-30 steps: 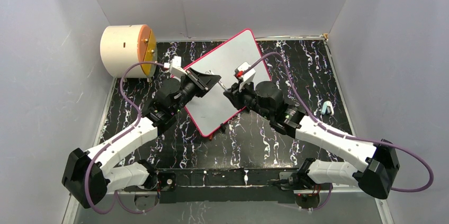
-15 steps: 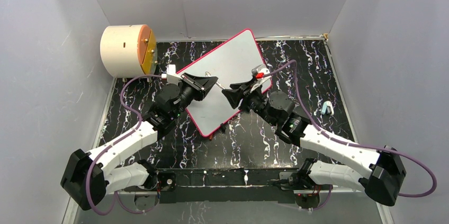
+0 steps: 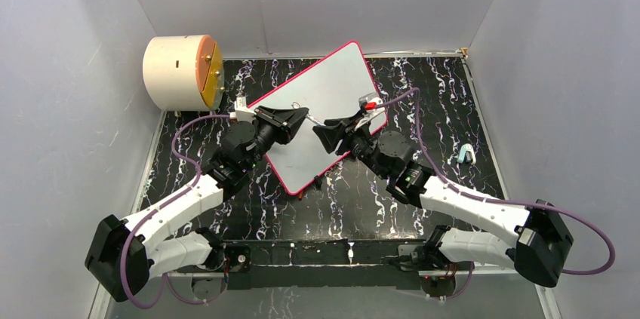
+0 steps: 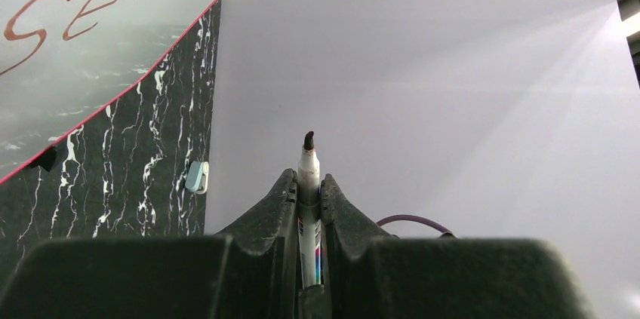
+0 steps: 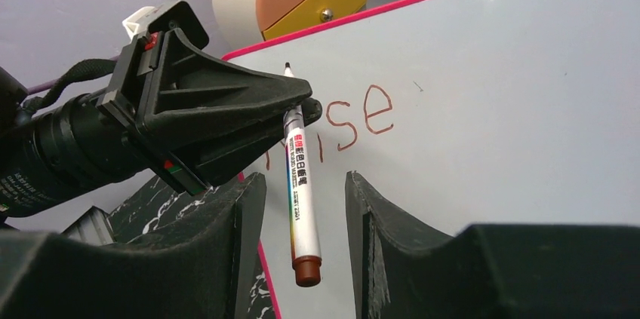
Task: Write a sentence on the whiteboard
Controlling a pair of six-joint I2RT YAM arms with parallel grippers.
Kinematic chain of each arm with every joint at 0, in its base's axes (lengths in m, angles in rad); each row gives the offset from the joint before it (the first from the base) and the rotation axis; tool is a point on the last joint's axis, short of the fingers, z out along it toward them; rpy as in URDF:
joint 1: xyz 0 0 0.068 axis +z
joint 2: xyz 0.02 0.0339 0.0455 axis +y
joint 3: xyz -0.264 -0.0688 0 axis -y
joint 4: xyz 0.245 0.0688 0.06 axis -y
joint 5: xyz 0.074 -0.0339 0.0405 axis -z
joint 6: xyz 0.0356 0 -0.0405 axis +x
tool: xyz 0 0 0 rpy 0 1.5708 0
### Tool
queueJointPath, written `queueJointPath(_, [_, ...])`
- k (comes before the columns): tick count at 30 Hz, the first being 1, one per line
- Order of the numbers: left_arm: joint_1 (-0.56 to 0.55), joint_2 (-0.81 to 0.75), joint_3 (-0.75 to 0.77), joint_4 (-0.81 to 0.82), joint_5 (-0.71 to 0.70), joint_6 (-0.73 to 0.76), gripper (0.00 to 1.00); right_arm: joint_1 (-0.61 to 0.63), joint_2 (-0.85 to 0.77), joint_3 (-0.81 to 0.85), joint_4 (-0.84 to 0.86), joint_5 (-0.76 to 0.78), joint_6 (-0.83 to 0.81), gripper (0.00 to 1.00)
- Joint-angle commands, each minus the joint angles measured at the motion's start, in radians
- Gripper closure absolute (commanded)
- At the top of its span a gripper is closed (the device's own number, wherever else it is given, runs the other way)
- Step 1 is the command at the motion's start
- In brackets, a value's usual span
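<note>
— Well, where does the whiteboard [image 3: 332,85] sit?
— On the black marbled table [image 3: 453,108], turned cornerwise. One corner points toward the back wall, and its pink-red rim shows along the edges.
— And beside it?
— A cream cylinder [image 3: 177,70] with an orange and yellow face stands off the whiteboard's left corner, apart from it.
— The arms?
— Both reach in over the whiteboard's near half. The left gripper [image 3: 304,114] comes over the left edge and the right gripper [image 3: 317,126] over the near-right edge. Their tips nearly meet above the white surface.
— What do they hold?
— The left gripper's jaws are pinched tight on a marker [image 5: 298,191], its dark tip bare and pointing away from the wrist. The right gripper's jaws stand apart, one on each side of the marker's brown rear end, with a gap on both sides. It grips nothing.
— Any writing?
— Part of the sentence [image 5: 355,119]: reddish letters "ise" on the whiteboard just past the left gripper, which hides the start.
— Anything smaller?
— A pale blue piece [image 3: 466,154] lies on the table well to the right of the whiteboard.
</note>
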Motion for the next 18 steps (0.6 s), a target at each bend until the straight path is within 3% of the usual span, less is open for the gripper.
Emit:
queueJointPath(1, [-0.01,-0.007,0.006,0.024,-0.013,-0.035,1.0,0.003,0.015,0.016,0.082,-0.019,0.025,0.5])
queueJointPath(15, [-0.026,0.011,-0.005,0.043,-0.002,-0.074,1.0,0.003,0.017,-0.003,0.143,-0.005,0.026,0.58])
queueJointPath(18, [-0.027,0.015,-0.011,0.052,0.0,-0.087,1.0,0.002,0.018,-0.006,0.151,-0.002,0.026,0.65])
